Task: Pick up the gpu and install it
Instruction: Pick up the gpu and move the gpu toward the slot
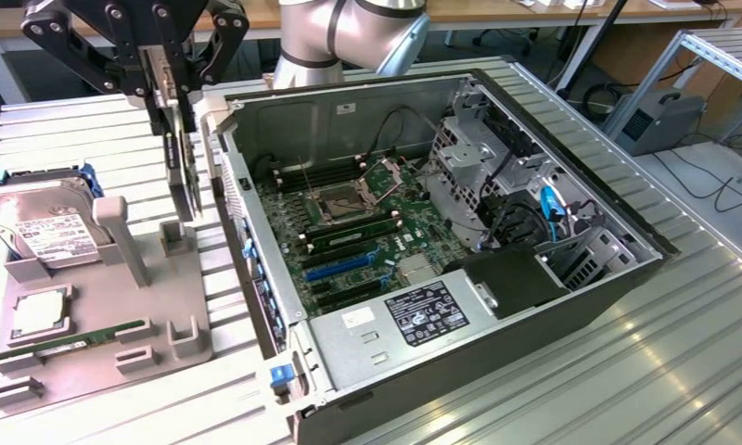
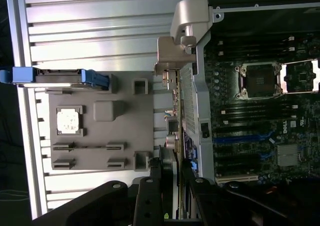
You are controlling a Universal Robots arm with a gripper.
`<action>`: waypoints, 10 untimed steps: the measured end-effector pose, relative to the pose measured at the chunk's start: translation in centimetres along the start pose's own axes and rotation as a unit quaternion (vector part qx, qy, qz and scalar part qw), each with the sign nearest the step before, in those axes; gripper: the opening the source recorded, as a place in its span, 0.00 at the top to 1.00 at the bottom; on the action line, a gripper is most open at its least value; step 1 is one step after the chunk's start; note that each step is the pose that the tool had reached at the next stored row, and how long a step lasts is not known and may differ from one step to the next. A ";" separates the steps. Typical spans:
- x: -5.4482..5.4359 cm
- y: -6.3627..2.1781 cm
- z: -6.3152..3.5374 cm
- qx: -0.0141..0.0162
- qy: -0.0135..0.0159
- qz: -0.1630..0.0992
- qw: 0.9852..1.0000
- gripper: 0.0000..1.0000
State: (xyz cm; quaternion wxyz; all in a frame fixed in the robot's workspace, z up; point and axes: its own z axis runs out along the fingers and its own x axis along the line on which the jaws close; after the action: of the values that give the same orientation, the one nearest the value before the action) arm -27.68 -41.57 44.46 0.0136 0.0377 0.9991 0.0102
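— Starting by the counter's (image 1: pixel 668 371) edge at the exterior view's left, what do we have?

— We see a grey fixture tray (image 1: pixel 160 278) with a hard drive (image 1: pixel 37 227) standing in it and a green memory stick (image 1: pixel 81 336) lying low.

— And the gpu?

— The gpu (image 1: pixel 183 162) hangs on edge above the strip of counter between the tray and the open computer case (image 1: pixel 507 371), close beside the case's wall. The gripper (image 1: pixel 171 88) has its jaws drawn narrow, clamped across the thin faces at the card's upper end.

— How do we judge it will handle?

— Light and stiff, we think, but fragile. It is a circuit card with a dark cooler shroud over one side, so its edges should not knock the case rim. The flat faces near one end seem the right hold, though so long a card may tilt.

— Its looks?

— It is a slim, dark, flat rectangle, and seen edge-on from the wrist view it is little more than a line. A pale metal piece sits at the far end, but we cannot tell whether it is the card's bracket or part of the case.
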 end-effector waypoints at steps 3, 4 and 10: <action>-0.2 0.02 0.00 0.000 0.000 0.000 1.000 0.73; -0.3 0.02 0.01 0.000 0.000 0.000 1.000 0.73; -0.8 0.06 0.02 0.000 0.000 0.000 1.000 0.73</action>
State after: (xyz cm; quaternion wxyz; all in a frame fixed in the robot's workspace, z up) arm -26.91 -41.57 44.46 0.0136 0.0377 0.9991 0.0102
